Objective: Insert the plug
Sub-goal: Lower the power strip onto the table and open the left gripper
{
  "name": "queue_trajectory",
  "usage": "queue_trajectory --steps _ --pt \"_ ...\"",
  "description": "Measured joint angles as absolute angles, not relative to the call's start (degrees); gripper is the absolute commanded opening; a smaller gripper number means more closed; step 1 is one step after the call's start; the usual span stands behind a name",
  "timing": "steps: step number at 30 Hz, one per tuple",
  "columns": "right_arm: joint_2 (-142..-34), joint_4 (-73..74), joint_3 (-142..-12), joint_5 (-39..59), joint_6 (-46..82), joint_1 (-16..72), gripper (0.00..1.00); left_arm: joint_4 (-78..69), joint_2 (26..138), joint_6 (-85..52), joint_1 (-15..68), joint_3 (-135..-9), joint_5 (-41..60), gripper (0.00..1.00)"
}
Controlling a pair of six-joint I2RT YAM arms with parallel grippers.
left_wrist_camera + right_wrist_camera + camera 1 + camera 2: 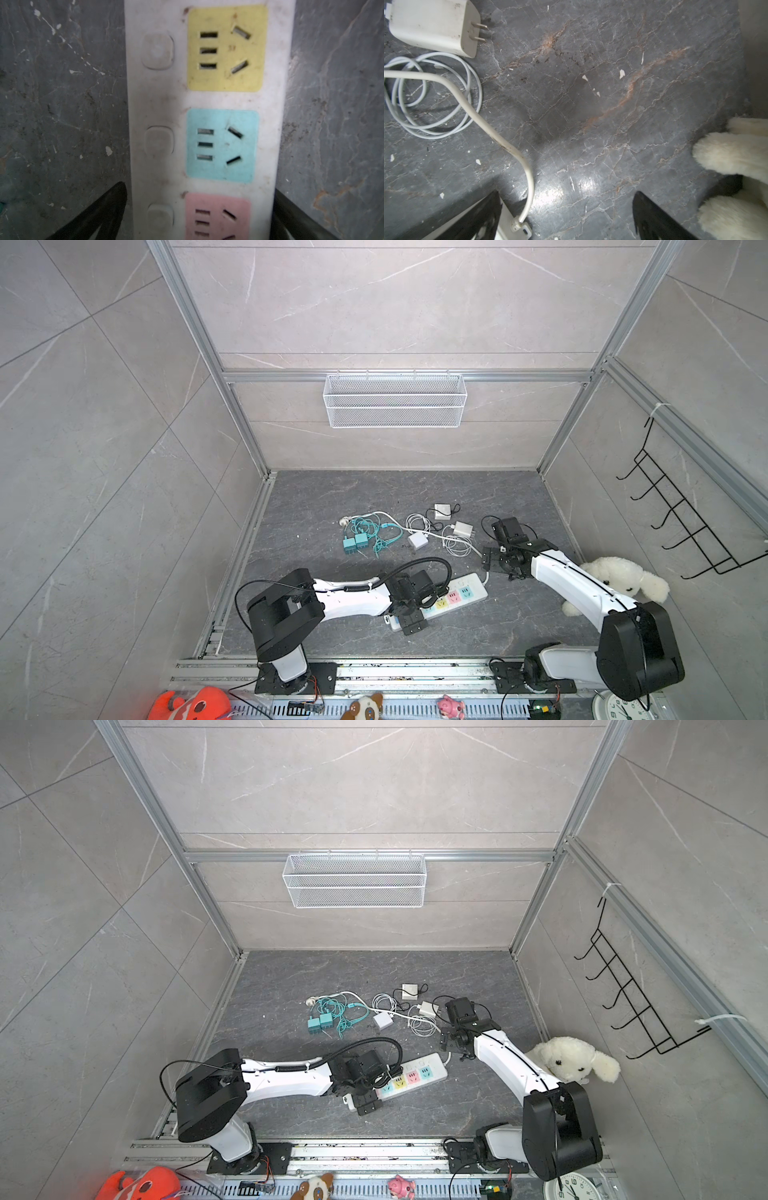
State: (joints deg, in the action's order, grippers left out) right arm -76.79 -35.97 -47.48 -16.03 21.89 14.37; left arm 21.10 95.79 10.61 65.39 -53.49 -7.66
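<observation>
It is pick-up time: the white charger (462,529) lies on the table (332,497) at ten o'clock from the wide-open, empty right gripper (503,564), which I think must grab it next, while the left gripper (200,188) sits wide open over the power strip (465,593), gripping nothing.

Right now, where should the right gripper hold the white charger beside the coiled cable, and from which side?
I would hold the charger by its blocky body, coming down from above. It lies flat with its two prongs sticking out sideways, so close across the two long edges, behind the prongs, which stay free for plugging in.
</observation>
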Motion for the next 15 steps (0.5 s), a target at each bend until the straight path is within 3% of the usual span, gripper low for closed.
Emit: queue_trajectory --steps 15 --pt "-78.08 -35.57 -51.13 -13.74 21.91 14.33 0.99 20.56 84.66 6.09 65.36 -51.94 -13.37 1.0"
